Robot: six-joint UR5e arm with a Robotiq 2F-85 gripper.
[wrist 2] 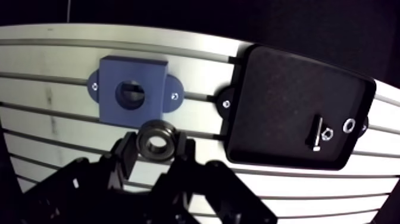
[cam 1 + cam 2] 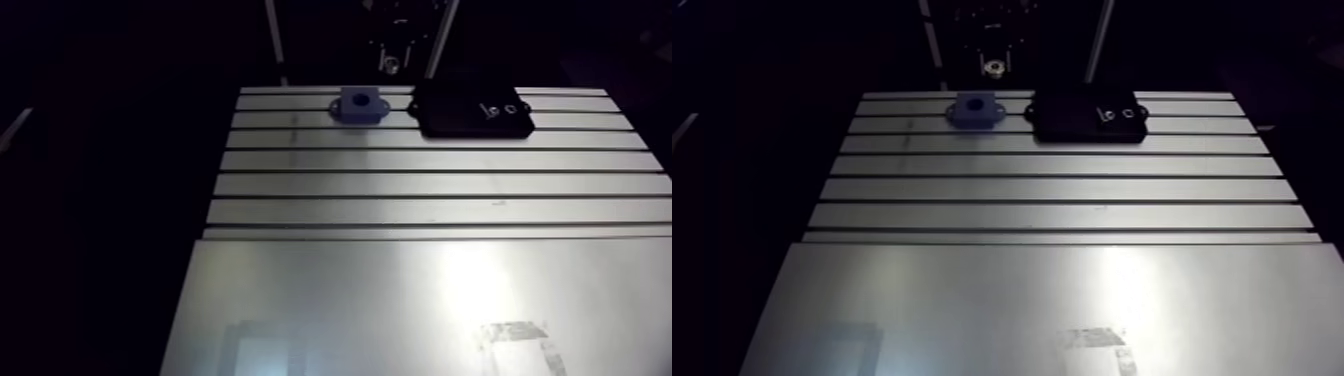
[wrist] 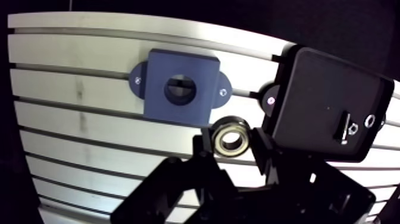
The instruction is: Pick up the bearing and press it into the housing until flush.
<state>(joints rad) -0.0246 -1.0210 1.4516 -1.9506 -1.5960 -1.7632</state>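
The blue housing (image 3: 180, 87) is bolted to the slotted table, its round bore empty and facing up; it shows also in the arm view (image 2: 359, 105). The metal ring bearing (image 3: 231, 136) is pressed between my gripper's (image 3: 232, 143) two black fingers, so the gripper is shut on it. In the wrist view the bearing hangs above the table just short of the housing, off its near corner, not over the bore. In the arm view the bearing (image 2: 392, 66) glints in the dark above the table's far edge.
A black tray (image 3: 327, 104) with small metal parts in one corner is fixed right beside the housing (image 2: 470, 110). The slotted table (image 2: 430, 185) stretches toward the camera, followed by a smooth metal plate (image 2: 400, 300).
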